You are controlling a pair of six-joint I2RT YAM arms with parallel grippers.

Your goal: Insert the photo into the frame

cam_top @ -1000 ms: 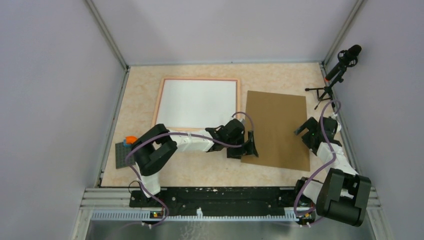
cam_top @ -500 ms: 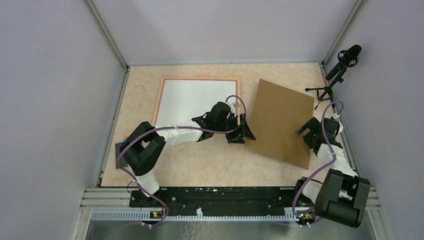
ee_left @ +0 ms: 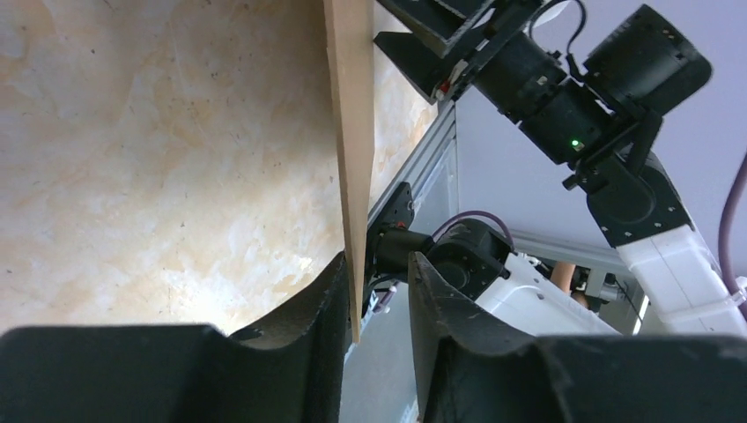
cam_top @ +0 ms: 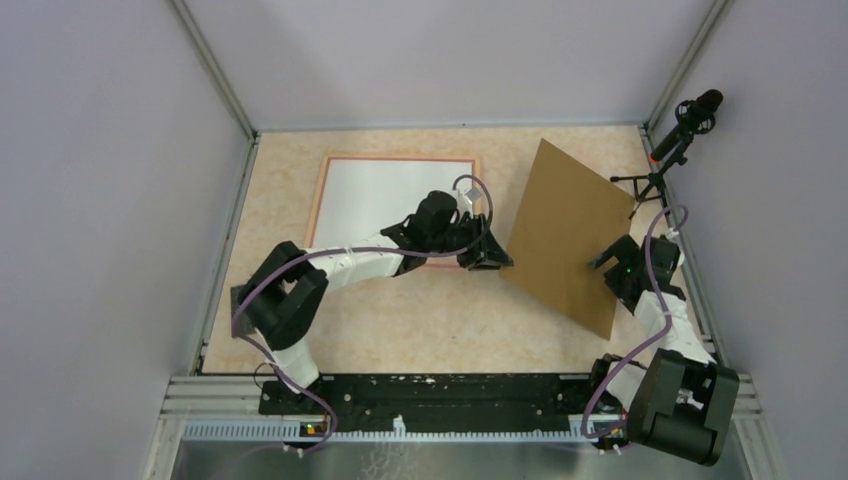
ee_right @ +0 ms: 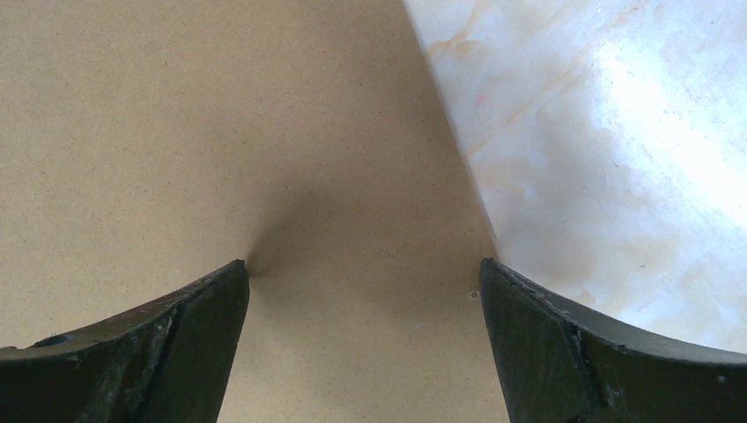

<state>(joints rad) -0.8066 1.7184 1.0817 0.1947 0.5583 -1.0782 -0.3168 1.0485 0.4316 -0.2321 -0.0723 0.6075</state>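
White shells (ee_left: pixel 678 264), black joints (ee_left: pixel 546 84), purple cables (ee_left: pixel 733 229), and a matte black left pincer (ee_left: pixel 374 269).

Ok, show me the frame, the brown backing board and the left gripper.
the frame (cam_top: pixel 400 157), top external view, on its far rail.
the backing board (cam_top: pixel 570 238), top external view, middle of its brown face.
the left gripper (cam_top: pixel 497 262), top external view, between its fingertips at the board's edge.

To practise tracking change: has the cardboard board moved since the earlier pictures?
Yes. The cardboard board has tilted up, its far-left corner swinging toward the microphone stand.
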